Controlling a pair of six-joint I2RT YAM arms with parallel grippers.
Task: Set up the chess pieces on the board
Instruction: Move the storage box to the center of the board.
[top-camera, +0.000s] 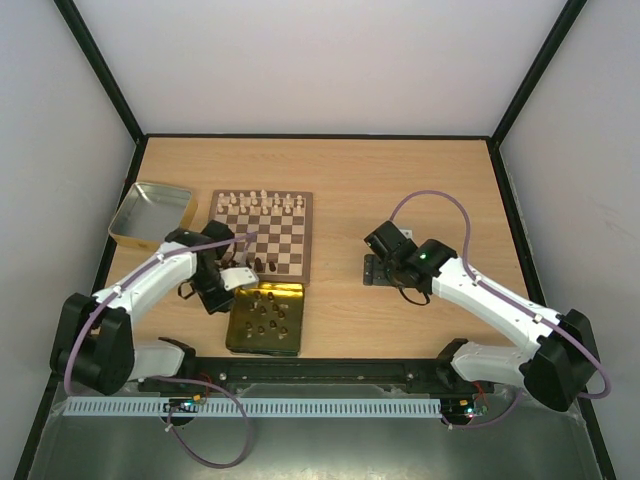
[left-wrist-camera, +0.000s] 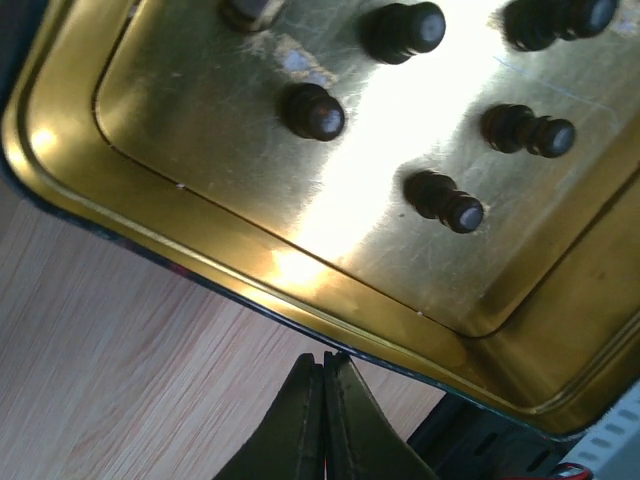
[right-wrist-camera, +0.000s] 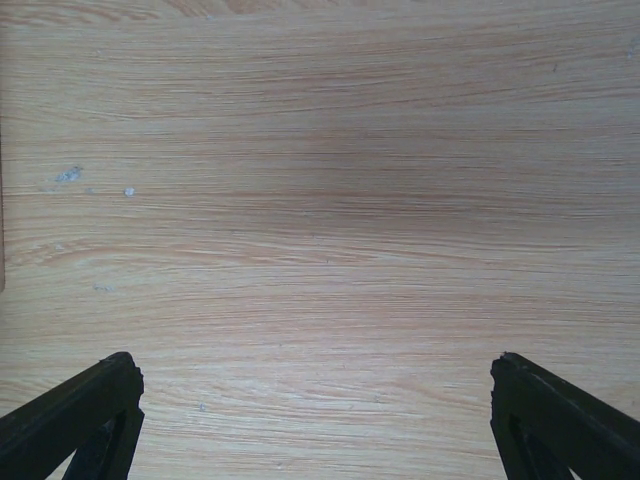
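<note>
I see the board (top-camera: 262, 235) left of centre, cream chess pieces (top-camera: 262, 201) on its far row, dark chess pieces (left-wrist-camera: 315, 112) on the gold tray (top-camera: 236, 335) nearer. Left gripper (left-wrist-camera: 323, 365) jaws are pressed together; right gripper (right-wrist-camera: 312, 368) jaws stand wide.

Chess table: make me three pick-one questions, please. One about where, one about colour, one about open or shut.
1. Where are most dark pieces? A on the floor. B on the gold tray. C in a bag.
2. What colour are the far-row pieces on the board? A red. B dark. C pale.
3. The right hand is: A open. B shut. C holding a piece.
1 B: they stand inside its rim. 2 C: cream men line that edge. 3 A: its fingers stand wide apart.
</note>
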